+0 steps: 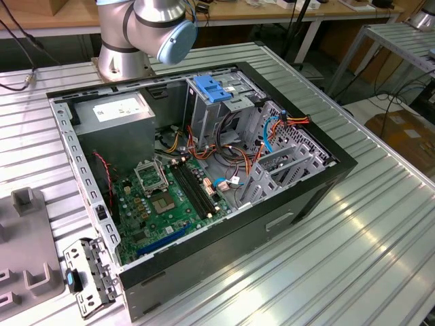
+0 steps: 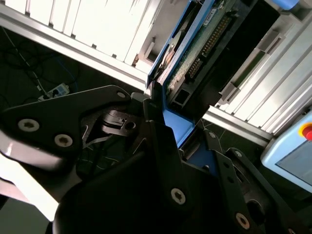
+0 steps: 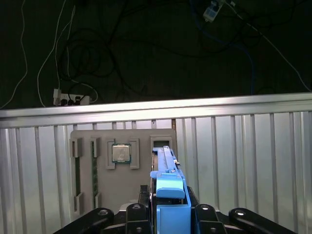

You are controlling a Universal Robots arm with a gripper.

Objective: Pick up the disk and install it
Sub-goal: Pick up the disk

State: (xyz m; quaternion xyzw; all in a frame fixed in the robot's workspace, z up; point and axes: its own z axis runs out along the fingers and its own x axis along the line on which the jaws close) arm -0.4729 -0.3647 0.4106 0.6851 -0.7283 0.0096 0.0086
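Open computer case (image 1: 272, 224) lies on its side on a ribbed aluminium surface (image 1: 353, 258), with the base of the arm (image 1: 149, 27) standing just beyond its far edge in the exterior view. Inside the case, a grey power-supply box (image 1: 115, 119) fills the far corner on the exterior view's left. A green motherboard (image 1: 163, 204) covers the floor nearer the camera, and a tall metal drive cage (image 1: 211, 115) topped by a blue bracket (image 1: 214, 89) stands at the far middle. A grey fixture tray (image 1: 27, 251) rests on the surface close beside the case, at the exterior view's left.

The disk (image 3: 168, 165) is in the grasp, off the case. In the first wrist view it is seen edge-on, its blue carrier rail pinched between the fingers (image 3: 204, 214), its long axis running straight out from the wrist over the grey tray, where a small processor chip (image 3: 121, 153) sits in its pocket. In the second wrist view the fingers (image 2: 158, 136) are pressed onto the rail end, and the disk's green circuit-board face and connectors show. Whether its far end touches the tray cannot be told.
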